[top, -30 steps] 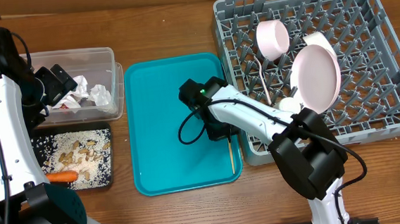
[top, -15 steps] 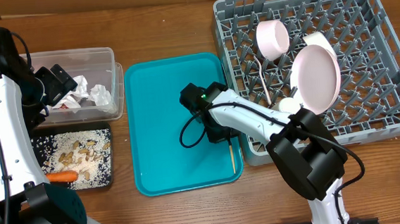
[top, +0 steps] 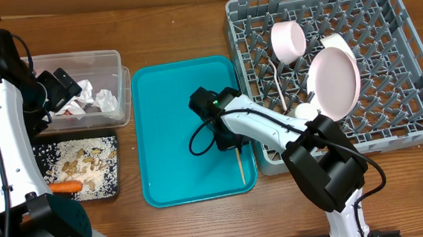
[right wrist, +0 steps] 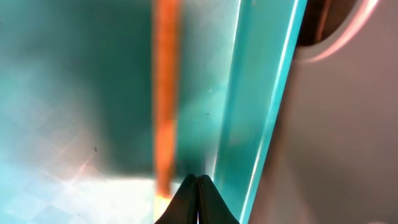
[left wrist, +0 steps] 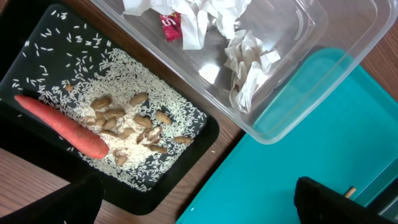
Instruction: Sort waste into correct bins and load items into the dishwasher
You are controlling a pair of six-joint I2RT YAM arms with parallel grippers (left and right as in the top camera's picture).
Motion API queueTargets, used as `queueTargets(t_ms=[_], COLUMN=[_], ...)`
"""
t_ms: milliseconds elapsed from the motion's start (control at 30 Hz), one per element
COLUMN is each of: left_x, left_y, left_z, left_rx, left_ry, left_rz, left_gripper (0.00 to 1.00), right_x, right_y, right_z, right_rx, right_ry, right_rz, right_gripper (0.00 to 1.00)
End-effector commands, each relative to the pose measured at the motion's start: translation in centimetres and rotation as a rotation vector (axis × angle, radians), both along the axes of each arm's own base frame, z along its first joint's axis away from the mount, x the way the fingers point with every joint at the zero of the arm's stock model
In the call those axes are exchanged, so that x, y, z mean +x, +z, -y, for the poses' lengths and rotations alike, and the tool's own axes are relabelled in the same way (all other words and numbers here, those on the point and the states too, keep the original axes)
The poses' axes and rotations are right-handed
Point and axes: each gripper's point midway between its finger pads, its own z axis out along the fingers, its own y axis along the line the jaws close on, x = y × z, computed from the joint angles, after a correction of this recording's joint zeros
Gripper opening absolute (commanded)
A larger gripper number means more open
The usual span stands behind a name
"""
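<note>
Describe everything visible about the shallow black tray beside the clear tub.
The black tray is a shallow rectangle, apparently plastic, lying flat on the wooden table, on the robot's side of the clear tub and left of the teal tray. White rice-like grains are scattered over its floor, thickest in the middle, with beige nut pieces among them. An orange carrot lies inside along its near side.

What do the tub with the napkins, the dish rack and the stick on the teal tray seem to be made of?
Tub: clear, glossy plastic; the table shows through it.
Dish rack: grey moulded plastic, matte, by its uniform lattice and pegs.
Stick: probably bare wood or bamboo, pale tan and thin; too small to be sure.
</note>
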Motion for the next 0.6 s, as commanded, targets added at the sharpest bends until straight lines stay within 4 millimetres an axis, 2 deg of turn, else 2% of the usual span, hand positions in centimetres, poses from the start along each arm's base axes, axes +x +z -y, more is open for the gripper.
queueTargets(t_ms=[0, 133, 267, 433, 567], left_x=[-0.1, -0.1, -0.1, 0.0, -0.1], left_y=[-0.1, 0.0, -0.1, 0.0, 0.0], left_z=[0.4, 0.4, 0.4, 0.4, 0.4], left_rx=[-0.015, -0.014, -0.015, -0.014, -0.014], left_ry=[0.007, 0.007, 0.008, 0.008, 0.008], left_rz=[-0.001, -0.001, -0.001, -0.001, -0.001], left_gripper=[1.0, 1.0, 1.0, 1.0, 1.0], right_x=[-0.2, -0.1, 0.2, 0.3, 0.0], right_y=[0.4, 0.8, 2.0, 3.4, 3.6], right_z=[-0.2, -0.3, -0.8, -2.8, -4.3], right_rx=[0.023, 0.025, 0.048, 0.152, 0.232], right_ry=[-0.012, 0.011, 0.013, 0.01, 0.036], right_rz=[0.002, 0.001, 0.011, 0.0, -0.024], right_gripper=[0.04, 0.04, 0.04, 0.04, 0.04])
